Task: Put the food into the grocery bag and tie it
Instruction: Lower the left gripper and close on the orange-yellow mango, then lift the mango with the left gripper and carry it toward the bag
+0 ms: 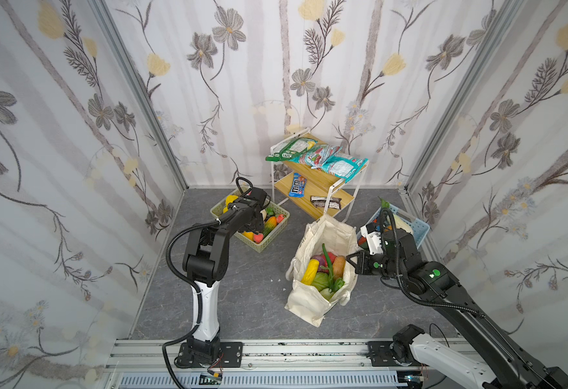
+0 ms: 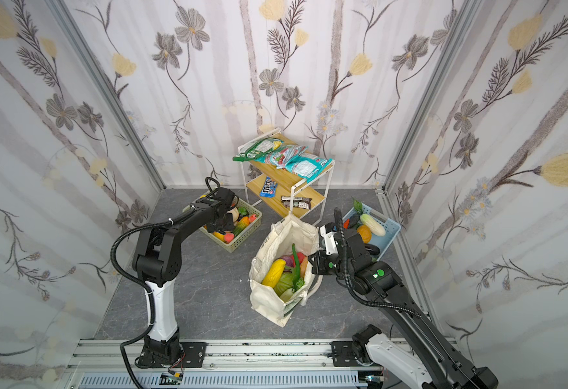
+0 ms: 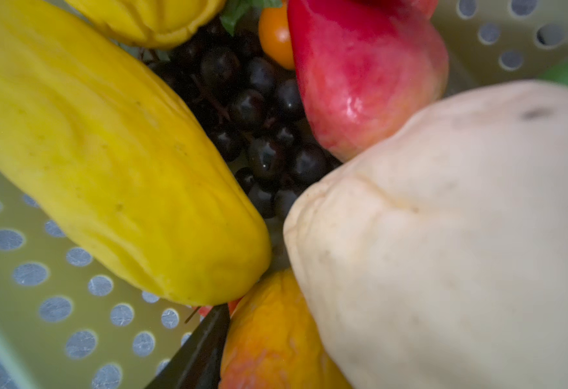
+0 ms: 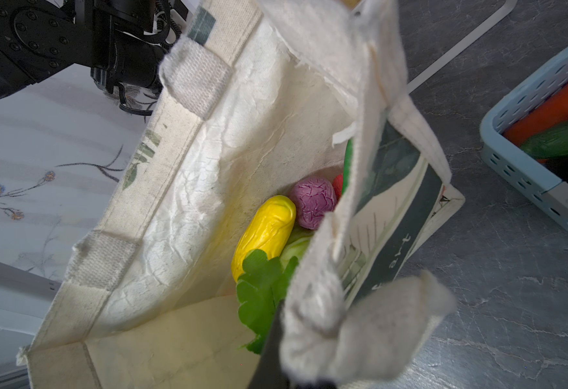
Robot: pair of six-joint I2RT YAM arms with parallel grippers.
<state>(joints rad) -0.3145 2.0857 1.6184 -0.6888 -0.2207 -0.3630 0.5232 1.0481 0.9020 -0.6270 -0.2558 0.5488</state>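
While the right jaws clench the grocery bag [image 1: 306,303], food [image 3: 444,235] hides whether the left jaws grip.

so the pale green basket [image 1: 273,233] is sitting right under the left claw [image 1: 257,223], and the light blue basket [image 1: 422,232] is sitting just behind the right claw [image 1: 349,260]. The wire rack [image 1: 304,168] is standing past both, with snack packets [image 1: 316,155] lying up top and two candy bars [image 1: 297,185] lying on its lower shelf [image 1: 316,185].
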